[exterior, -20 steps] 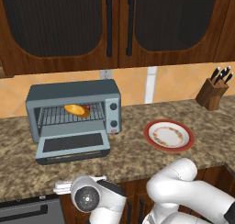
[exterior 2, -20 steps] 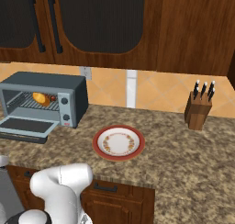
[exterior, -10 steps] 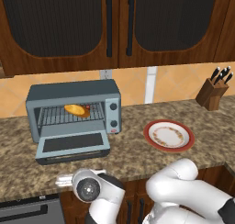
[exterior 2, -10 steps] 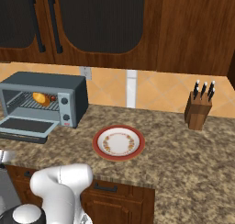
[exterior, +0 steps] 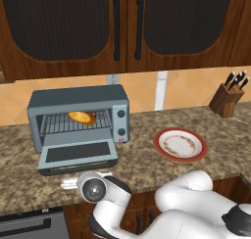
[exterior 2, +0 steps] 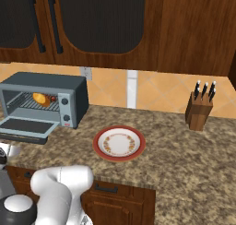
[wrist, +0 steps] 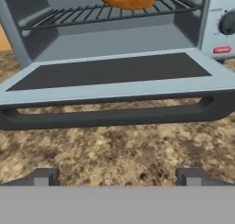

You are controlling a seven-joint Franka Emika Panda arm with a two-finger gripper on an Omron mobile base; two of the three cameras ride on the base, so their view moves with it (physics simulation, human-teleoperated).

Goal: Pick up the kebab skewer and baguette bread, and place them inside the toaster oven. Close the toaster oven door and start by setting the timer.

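With jaws apart, the pincer (wrist: pixel 117 177) is facing the rigid grey-blue drop-down toaster oven door (wrist: pixel 110 71), best lifted by its dark bar handle (wrist: pixel 114 115) just ahead.

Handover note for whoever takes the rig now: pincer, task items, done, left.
Pincer: open, holding nothing, low over the counter in front of the toaster oven door, facing its bar handle.
Baguette bread: on the wire rack inside the toaster oven.
Kebab skewer: hard to make out; a small dark bit sits right beside the bread in the right base view.
Door: dropped fully open, flat.
Plate: on the counter right of the oven, nothing on it.
Done: bread in.
Left: confirm skewer, close door, set timer knob.
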